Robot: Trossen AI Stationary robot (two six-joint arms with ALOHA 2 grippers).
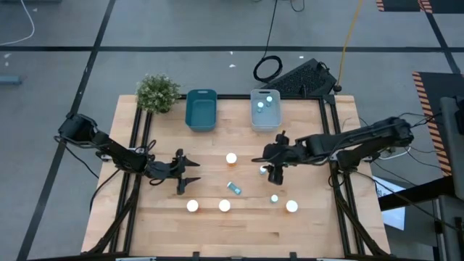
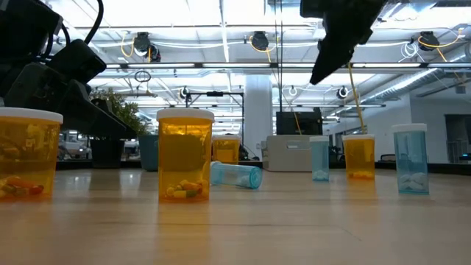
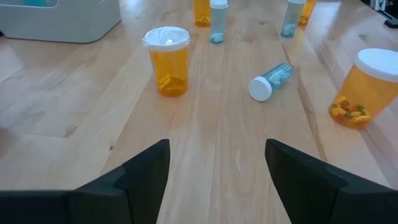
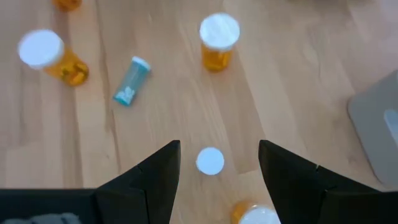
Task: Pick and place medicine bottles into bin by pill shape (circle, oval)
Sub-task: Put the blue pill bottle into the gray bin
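Observation:
Several medicine bottles stand on the wooden table: amber ones [image 1: 230,158] [image 1: 192,205] [image 1: 225,206] [image 1: 291,206] and two small pale-teal ones [image 1: 274,198]. Another teal bottle [image 1: 233,188] lies on its side. My right gripper [image 4: 219,149] hangs open above a small white-capped bottle [image 4: 210,160], its fingers standing on either side of it and clear of it; the low view shows this gripper [image 2: 335,44] high above the table. My left gripper [image 1: 187,172] is open at the table's left, facing an amber bottle [image 3: 168,59].
A teal bin [image 1: 201,109] and a pale grey bin [image 1: 265,109] holding small bottles stand at the far edge, with a potted plant [image 1: 157,92] to their left. Bare wood lies along the near edge.

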